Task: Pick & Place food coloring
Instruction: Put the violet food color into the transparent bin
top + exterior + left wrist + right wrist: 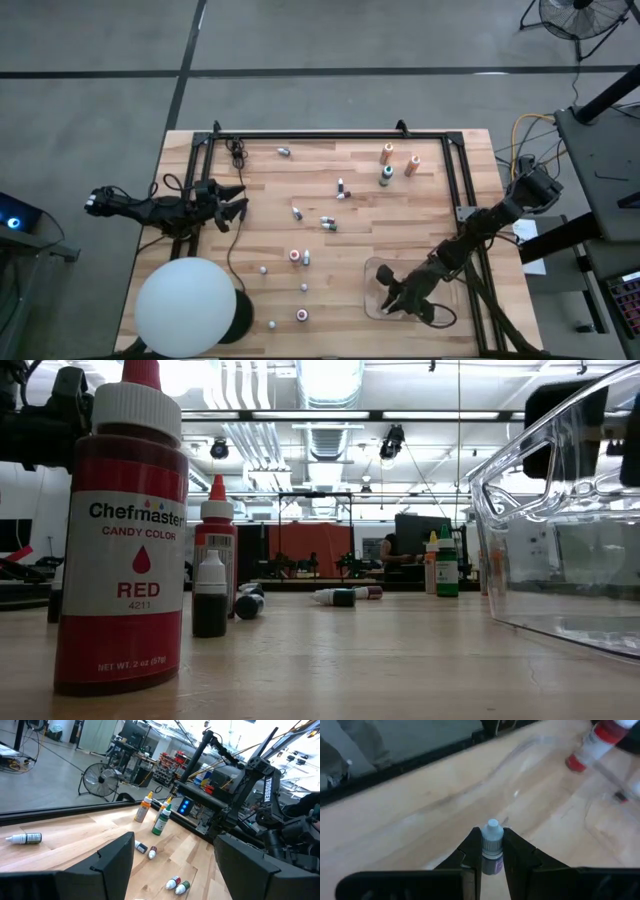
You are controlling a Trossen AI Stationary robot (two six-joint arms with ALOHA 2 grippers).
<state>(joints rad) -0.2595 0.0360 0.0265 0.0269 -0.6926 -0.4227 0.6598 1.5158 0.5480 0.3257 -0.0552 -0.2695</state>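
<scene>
Small food coloring bottles lie and stand scattered over the wooden table (420,230): two orange ones (387,153) and a green one (385,176) upright at the far right, and several tiny ones (327,222) around the middle. My right gripper (388,298) hangs over the clear tray (372,272) at the near right, shut on a tiny white-capped bottle (491,836). At the table's left edge my left gripper (236,205) waits, open and touching nothing. My right gripper pinches the tiny bottle by its white cap, between its two fingers. The fingers slant down from the table's right side. The bottle lies along them, its cap's tip sticking out past the fingertips. Its lower end shows between the fingers.
A big white ball (187,307) sits at the near left corner. A black frame (330,135) runs along the far edge and both sides. In the low view a red bottle (125,540) stands close to the camera, and the tray's wall (560,510) rises at the right.
</scene>
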